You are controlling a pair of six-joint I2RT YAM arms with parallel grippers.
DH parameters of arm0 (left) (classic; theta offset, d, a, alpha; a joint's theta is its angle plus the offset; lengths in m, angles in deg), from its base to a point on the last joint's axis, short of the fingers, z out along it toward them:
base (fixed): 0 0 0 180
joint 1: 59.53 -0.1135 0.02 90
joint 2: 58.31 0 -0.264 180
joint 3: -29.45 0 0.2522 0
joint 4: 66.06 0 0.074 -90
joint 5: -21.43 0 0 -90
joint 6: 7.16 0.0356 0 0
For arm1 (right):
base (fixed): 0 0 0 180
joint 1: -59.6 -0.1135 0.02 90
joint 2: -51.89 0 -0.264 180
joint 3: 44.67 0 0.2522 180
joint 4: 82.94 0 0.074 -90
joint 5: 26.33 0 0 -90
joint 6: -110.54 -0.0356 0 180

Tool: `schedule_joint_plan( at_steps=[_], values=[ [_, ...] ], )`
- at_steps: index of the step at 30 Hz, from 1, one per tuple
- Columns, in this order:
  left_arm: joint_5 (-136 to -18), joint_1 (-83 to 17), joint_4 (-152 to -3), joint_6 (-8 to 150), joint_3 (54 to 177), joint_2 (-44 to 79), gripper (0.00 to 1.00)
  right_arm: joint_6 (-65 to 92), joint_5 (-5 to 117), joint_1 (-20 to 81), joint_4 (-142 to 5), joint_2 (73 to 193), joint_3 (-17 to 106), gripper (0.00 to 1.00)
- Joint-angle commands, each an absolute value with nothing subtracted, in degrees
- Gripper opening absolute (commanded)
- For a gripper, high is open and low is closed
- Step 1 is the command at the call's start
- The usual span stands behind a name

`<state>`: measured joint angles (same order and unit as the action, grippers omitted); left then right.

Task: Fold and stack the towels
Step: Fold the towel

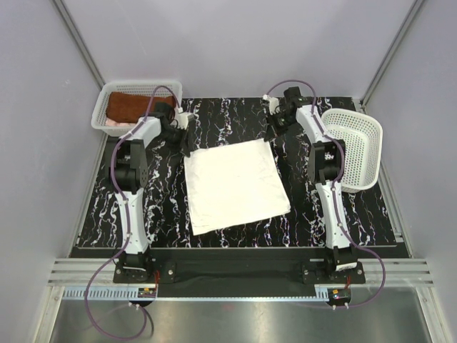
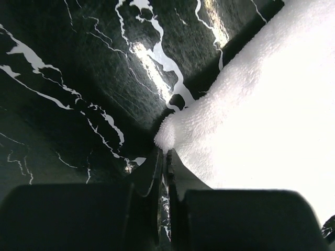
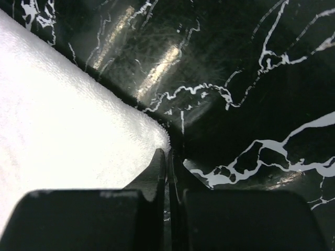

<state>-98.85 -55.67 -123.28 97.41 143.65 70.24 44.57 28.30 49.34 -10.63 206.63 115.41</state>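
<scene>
Top external view: the white towel [image 1: 235, 186] is spread flat mid-worktop [image 1: 235, 118]; its far corners are pinched by the left gripper [image 1: 187, 148] and right gripper [image 1: 273, 136], jaws pressed together.

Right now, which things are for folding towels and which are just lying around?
For the job: white towel, spread flat; rust-brown towel, in the left basket; left gripper and right gripper, at the white towel's far corners.
Just lying about: left basket; right basket, empty; marbled black mat.
</scene>
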Motion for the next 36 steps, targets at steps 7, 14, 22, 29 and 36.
schedule_joint_plan(
  at_steps=[7,14,22,29,36],
  values=[
    [-98.2,-55.14,-122.63,93.57,151.22,61.6,0.0,36.98,30.0,52.3,-23.98,186.92,105.17,0.0],
    [-95.73,-53.73,-124.03,92.34,155.7,50.52,0.0,33.46,38.08,52.3,-34.63,167.23,96.09,0.0],
    [-95.47,-51.71,-123.86,90.49,151.76,35.4,0.0,28.98,40.99,52.39,-36.3,149.14,86.79,0.0],
    [-94.06,-48.46,-124.2,89.18,142.01,19.58,0.0,25.2,40.38,52.3,-35.87,129.72,72.11,0.0],
    [-91.6,-41.96,-130.0,85.75,136.12,6.91,0.0,16.77,36.16,52.3,-37.62,110.01,54.38,0.0]
  ],
)
